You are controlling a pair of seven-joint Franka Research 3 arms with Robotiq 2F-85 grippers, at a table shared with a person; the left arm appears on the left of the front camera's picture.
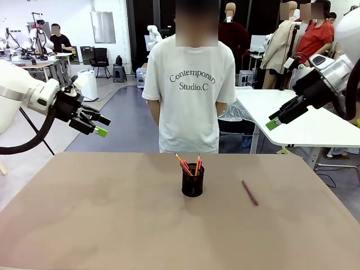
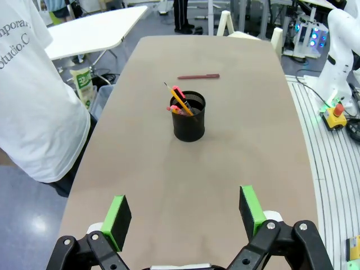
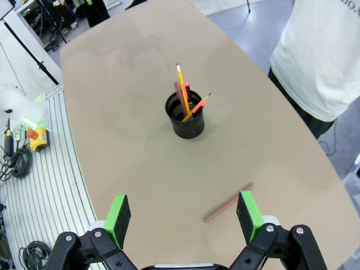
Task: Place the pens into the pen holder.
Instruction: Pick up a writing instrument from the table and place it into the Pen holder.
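Observation:
The black mesh pen holder stands upright near the middle of the table. A yellow-orange pencil and pens with red parts stick out of it. A dark maroon pen lies flat on the table to the holder's right. My left gripper hangs open and empty, high over the table's left side. My right gripper hangs open and empty, high over the right side, above the maroon pen.
A person in a white T-shirt stands at the table's far edge, hands behind the back. A white table stands behind on the right. The brown tabletop is bare around the holder.

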